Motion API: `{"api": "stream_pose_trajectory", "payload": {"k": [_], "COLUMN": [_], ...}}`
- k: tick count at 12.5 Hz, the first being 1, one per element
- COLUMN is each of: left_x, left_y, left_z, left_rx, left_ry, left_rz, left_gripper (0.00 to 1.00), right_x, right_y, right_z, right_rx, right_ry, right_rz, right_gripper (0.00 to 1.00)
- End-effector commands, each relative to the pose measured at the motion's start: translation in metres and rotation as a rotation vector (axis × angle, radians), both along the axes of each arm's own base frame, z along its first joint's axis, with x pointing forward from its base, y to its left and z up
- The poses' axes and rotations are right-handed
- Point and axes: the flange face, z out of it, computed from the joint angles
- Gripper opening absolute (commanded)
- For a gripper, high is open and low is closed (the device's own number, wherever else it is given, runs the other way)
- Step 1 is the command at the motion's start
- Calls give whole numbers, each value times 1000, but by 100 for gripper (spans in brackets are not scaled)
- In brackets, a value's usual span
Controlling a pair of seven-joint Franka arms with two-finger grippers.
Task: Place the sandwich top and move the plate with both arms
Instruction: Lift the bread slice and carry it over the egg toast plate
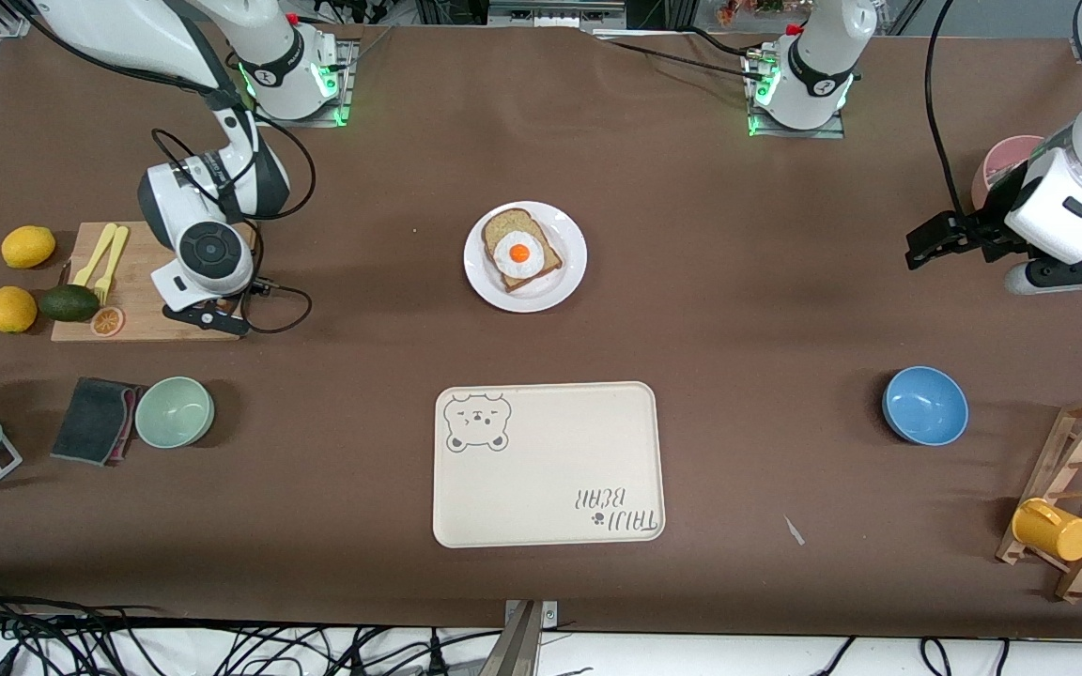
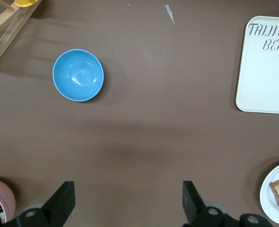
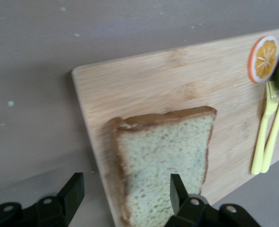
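Right wrist view shows the sandwich top [image 3: 163, 165] flat on the board [image 3: 177, 85], the right gripper [image 3: 125, 194] low over it, fingers apart and straddling one edge, nothing held. The plate [image 1: 571, 272] with the egg slice [image 1: 520, 252] sits mid-table, well apart. The left gripper [image 2: 127, 201] waits with fingers wide apart, over bare table near the blue bowl [image 2: 78, 74]. Risk: one finger sits over the bread's face, so closing may crush or push the slice instead of gripping it.
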Motion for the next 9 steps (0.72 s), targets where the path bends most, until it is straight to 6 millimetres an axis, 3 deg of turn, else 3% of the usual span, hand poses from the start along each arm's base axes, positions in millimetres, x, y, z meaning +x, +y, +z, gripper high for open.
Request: {"api": "stream_pose_trajectory", "payload": {"k": [1, 4, 9], "left_x": [-2, -2, -2], "left_y": [-1, -1, -1], "left_z": [8, 8, 8], "left_rx": [-19, -19, -18], "left_ry": [2, 2, 2], "left_rz": [10, 10, 10], "left_gripper": [100, 100, 100], "right_x": [3, 3, 4], "right_y": [-14, -28, -26], "right_z": [2, -5, -4], "right_rx": [-19, -12, -5], "right_ry": [-9, -14, -22], "right_rz": [-12, -37, -51], "right_gripper": [76, 67, 65]}}
